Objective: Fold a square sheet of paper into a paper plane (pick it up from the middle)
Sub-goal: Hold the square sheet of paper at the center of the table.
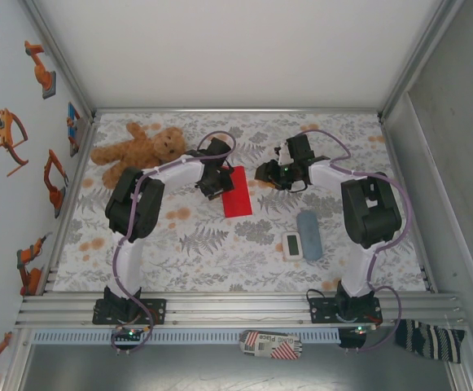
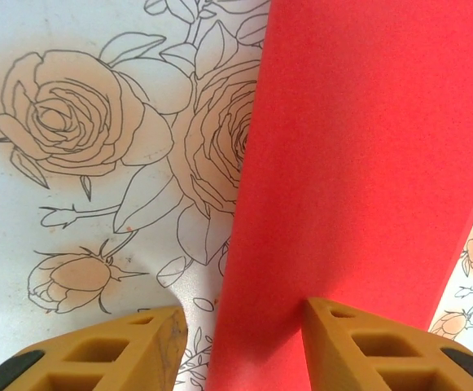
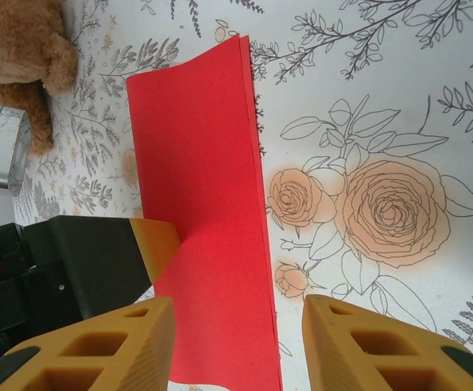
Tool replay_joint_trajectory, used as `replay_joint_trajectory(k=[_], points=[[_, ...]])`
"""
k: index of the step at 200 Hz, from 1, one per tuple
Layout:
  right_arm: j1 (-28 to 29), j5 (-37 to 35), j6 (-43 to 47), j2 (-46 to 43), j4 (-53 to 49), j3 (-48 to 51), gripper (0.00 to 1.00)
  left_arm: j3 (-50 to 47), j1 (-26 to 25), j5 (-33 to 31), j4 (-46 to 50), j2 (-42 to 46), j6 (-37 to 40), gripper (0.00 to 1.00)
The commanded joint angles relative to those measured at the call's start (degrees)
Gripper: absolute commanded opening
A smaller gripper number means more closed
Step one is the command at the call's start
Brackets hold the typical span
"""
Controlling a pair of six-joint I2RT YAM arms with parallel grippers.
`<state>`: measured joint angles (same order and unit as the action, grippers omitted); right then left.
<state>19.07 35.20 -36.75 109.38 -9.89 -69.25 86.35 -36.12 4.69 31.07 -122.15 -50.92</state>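
Saw the square sheet of paper (image 1: 238, 192) folded into a long red strip, flat on the tabletop (image 1: 220, 244) between the arms, long side pointing away from the bases. Saw the left claw (image 2: 244, 319) half open, sitting across its left edge, holding nothing. Saw the right claw (image 3: 236, 322) half open raised just beyond the right edge, empty too. Judged the left one nearer.

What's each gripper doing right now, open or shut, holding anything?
Left gripper: open, one fingertip pressing on the folded red paper sheet, nothing gripped.
Right gripper: open, empty, raised just to the right of the paper.
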Motion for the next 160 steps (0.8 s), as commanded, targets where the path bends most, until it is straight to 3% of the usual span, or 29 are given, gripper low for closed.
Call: replay_joint_trajectory(k=[1, 160], points=[[-0.1, -0.4, 1.2, 0.5, -1.0, -0.8, 0.44, -4.7, -1.1, -0.4, 3.1, -12.1, 2.6, 0.45], [0.0, 0.3, 1.3, 0.9, -1.0, -0.7, 0.43, -1.9, -0.9, -1.4, 5.9, -14.9, 0.8, 0.45]])
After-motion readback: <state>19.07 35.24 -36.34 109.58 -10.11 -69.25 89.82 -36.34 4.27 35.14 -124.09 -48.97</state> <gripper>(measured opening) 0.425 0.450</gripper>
